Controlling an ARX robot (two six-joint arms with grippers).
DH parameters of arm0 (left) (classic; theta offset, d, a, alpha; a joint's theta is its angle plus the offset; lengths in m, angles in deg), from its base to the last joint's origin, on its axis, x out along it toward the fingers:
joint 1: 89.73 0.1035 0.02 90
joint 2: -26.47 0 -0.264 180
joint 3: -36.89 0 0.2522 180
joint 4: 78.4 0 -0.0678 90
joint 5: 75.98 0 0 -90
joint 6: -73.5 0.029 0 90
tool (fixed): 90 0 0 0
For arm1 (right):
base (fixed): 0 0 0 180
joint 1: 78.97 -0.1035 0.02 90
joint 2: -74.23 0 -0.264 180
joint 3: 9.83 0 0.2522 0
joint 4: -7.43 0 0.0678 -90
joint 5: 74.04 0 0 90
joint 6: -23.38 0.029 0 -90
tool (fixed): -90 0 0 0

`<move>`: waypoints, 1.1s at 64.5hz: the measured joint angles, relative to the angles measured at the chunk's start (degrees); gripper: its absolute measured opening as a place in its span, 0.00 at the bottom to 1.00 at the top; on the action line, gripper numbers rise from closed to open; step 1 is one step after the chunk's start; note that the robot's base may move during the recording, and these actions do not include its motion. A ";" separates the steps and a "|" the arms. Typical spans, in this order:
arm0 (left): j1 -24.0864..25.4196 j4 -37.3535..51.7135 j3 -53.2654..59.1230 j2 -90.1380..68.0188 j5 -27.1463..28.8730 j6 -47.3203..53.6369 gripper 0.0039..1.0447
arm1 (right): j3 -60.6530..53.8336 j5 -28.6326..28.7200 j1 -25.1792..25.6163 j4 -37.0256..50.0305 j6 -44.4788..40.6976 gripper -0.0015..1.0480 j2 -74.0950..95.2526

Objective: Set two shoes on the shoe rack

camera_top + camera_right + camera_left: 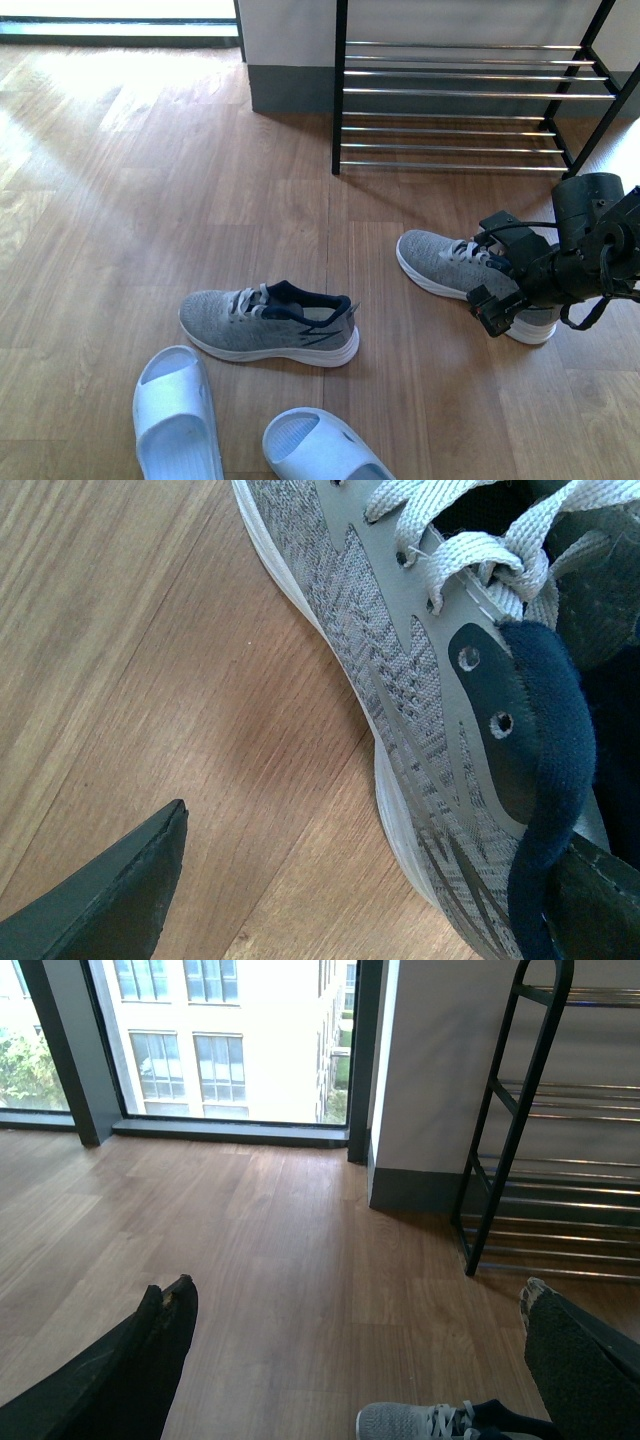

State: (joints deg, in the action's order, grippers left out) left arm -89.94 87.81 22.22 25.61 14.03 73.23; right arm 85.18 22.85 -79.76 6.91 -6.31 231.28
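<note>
Two grey knit sneakers with white soles lie on the wood floor. One shoe (270, 322) lies in the middle, toe to the left. The other shoe (438, 260) lies to its right, below the shoe rack (450, 95). My right gripper (503, 275) is open over that shoe's heel end. In the right wrist view its jaws (370, 880) straddle the shoe's side wall (420, 690), one finger (600, 890) at the navy collar and the other finger (110, 900) over the floor. My left gripper (360, 1360) is open and empty above the floor, with a sneaker toe (415, 1422) below it.
Two white slide sandals (175, 410) (315, 445) lie at the front, near the middle shoe. The rack stands against a grey-skirted wall (290, 90); its black frame (510, 1120) shows in the left wrist view. Windows run along the far left (220, 1050).
</note>
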 joint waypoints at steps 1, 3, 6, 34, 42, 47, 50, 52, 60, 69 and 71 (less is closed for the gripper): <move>0.00 0.00 0.00 0.00 0.00 0.00 0.91 | 0.00 -0.02 0.02 0.11 0.00 0.91 0.04; 0.00 0.00 0.00 0.00 0.00 0.00 0.91 | 0.17 -0.26 0.09 0.87 0.04 0.91 0.44; 0.00 0.00 0.00 0.00 0.00 0.00 0.91 | 1.01 -1.42 0.22 2.69 0.46 0.91 1.31; 0.00 0.00 0.00 0.00 0.00 0.00 0.91 | 5.49 -0.90 -0.55 0.22 2.75 0.57 3.82; 0.00 0.00 0.00 0.00 0.00 0.00 0.91 | 5.11 -0.68 -0.90 0.68 3.17 0.38 3.82; 0.00 0.00 0.00 0.00 0.00 0.00 0.91 | 4.35 -0.37 -1.01 1.20 3.19 0.27 3.78; 0.00 0.00 0.00 0.00 0.00 0.00 0.91 | 3.69 -0.35 -1.14 1.77 3.19 0.18 3.74; 0.00 0.00 0.00 0.00 0.00 0.00 0.91 | 3.21 -0.28 -1.22 2.19 3.37 0.13 3.67; 0.00 0.00 0.00 0.00 0.00 0.00 0.91 | 0.22 0.74 -1.55 4.59 5.33 0.01 2.10; 0.00 0.00 0.00 0.00 0.00 0.00 0.91 | -6.86 1.68 -2.08 10.23 9.55 0.01 -2.23; 0.00 0.00 0.00 0.00 0.00 0.00 0.91 | -8.96 1.62 -2.08 11.74 10.58 0.01 -3.80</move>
State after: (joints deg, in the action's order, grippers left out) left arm -89.94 87.81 22.22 25.61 14.03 73.23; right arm 76.22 24.47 -81.84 18.64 4.27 227.48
